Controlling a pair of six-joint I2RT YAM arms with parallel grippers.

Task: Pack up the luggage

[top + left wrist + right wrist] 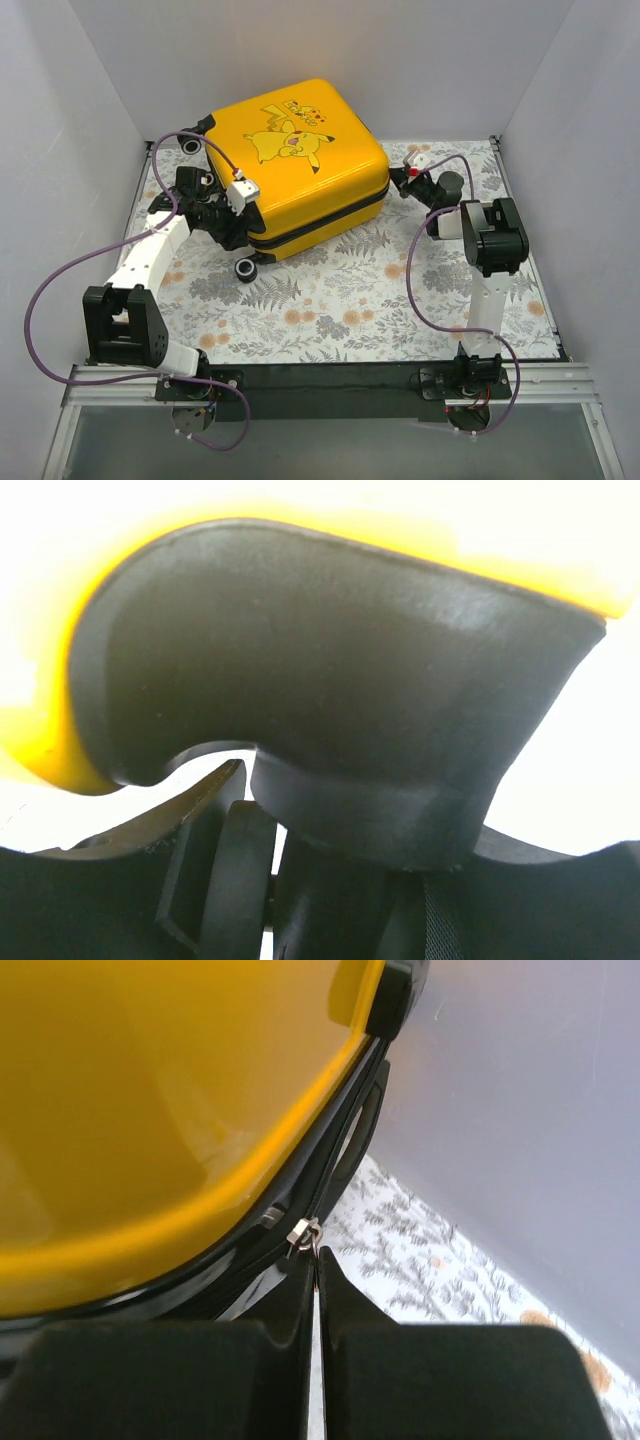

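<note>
The yellow luggage (300, 160) lies shut on the table, Pikachu lid up, tilted with its black zip seam facing front. My right gripper (402, 181) is at its right corner. In the right wrist view the gripper (316, 1260) is shut on the zip's metal pull (305, 1231), beside the yellow shell (150, 1110). My left gripper (220, 212) presses against the luggage's left end. Its wrist view is filled by a black wheel housing (330, 660) and a wheel (240, 880) between the dark fingers (90, 900). Whether they grip is unclear.
A leaf-patterned cloth (340, 300) covers the table. White walls (60, 150) close in the left, back and right. Two black wheels (247, 268) stick out at the luggage's left end. Purple cables (60, 290) loop off both arms.
</note>
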